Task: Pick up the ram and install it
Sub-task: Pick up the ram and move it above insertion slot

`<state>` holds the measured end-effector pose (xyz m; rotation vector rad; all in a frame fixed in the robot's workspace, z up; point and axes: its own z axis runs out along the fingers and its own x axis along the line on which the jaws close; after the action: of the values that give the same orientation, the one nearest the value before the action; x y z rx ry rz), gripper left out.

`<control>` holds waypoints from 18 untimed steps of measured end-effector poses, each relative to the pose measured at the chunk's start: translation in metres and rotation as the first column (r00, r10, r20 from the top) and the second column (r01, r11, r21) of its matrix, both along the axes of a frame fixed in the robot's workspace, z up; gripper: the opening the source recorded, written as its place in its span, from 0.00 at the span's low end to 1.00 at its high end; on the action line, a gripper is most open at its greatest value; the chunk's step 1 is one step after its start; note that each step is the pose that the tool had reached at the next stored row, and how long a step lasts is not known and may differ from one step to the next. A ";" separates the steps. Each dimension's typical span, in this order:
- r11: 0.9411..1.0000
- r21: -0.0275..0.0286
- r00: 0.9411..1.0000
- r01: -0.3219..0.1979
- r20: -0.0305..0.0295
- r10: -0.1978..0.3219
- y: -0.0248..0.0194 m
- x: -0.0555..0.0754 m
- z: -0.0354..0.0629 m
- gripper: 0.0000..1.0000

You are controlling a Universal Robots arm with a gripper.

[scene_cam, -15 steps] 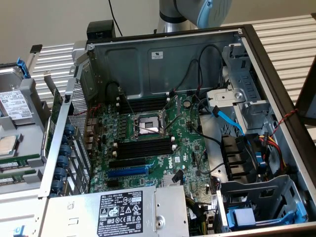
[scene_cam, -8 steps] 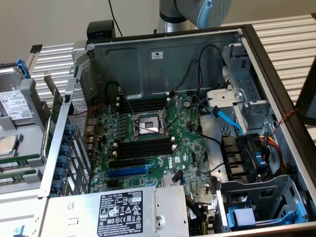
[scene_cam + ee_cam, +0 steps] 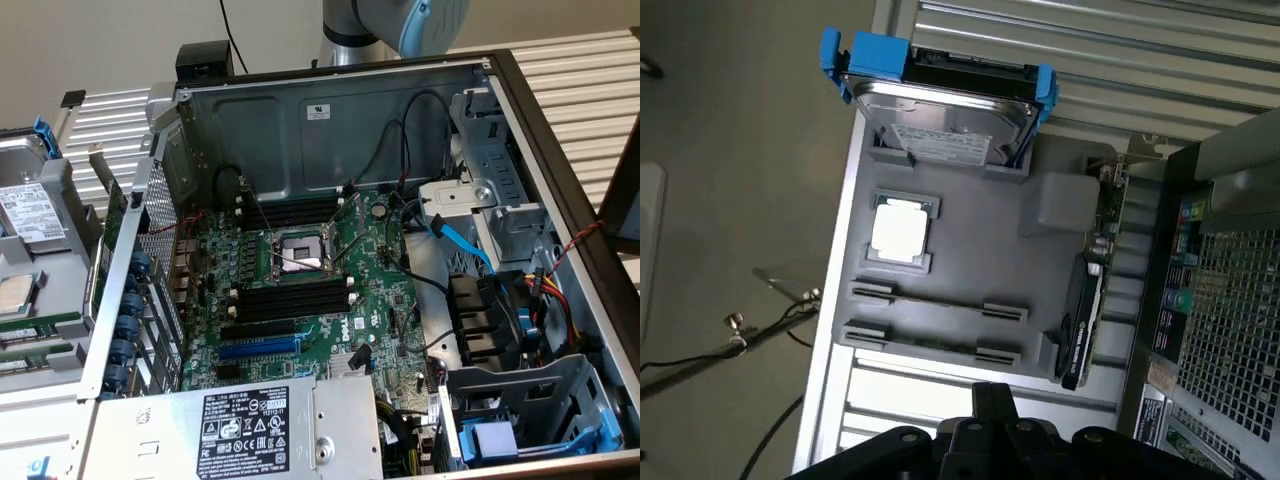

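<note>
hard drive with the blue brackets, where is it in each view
Exterior view: the hard drive sits at the exterior view's left edge, on the grey tray outside the computer case.
Wrist view: the hard drive stands at one end of the grey tray, with a blue bracket at each of its ends.
Shared landmark: the square processor chip on the tray beside the drive.

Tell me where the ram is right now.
The ram sits in the grey tray outside the computer case, at the exterior view's left, in a holder just beside the processor chip.
</note>
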<state>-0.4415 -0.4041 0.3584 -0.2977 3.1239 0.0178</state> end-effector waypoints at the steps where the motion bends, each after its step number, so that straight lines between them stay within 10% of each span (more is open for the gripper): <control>1: 1.000 0.000 1.000 -0.019 0.000 0.019 0.0000 0.000 -0.0003 0.11; 10: 0.983 0.000 0.983 -0.181 0.000 0.181 0.0000 0.000 -0.0026 0.11; 18: 0.947 0.000 0.947 -0.322 0.000 0.322 0.0000 0.000 -0.0053 0.11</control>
<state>-0.4415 -0.4041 0.3532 -0.8036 3.0353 0.0185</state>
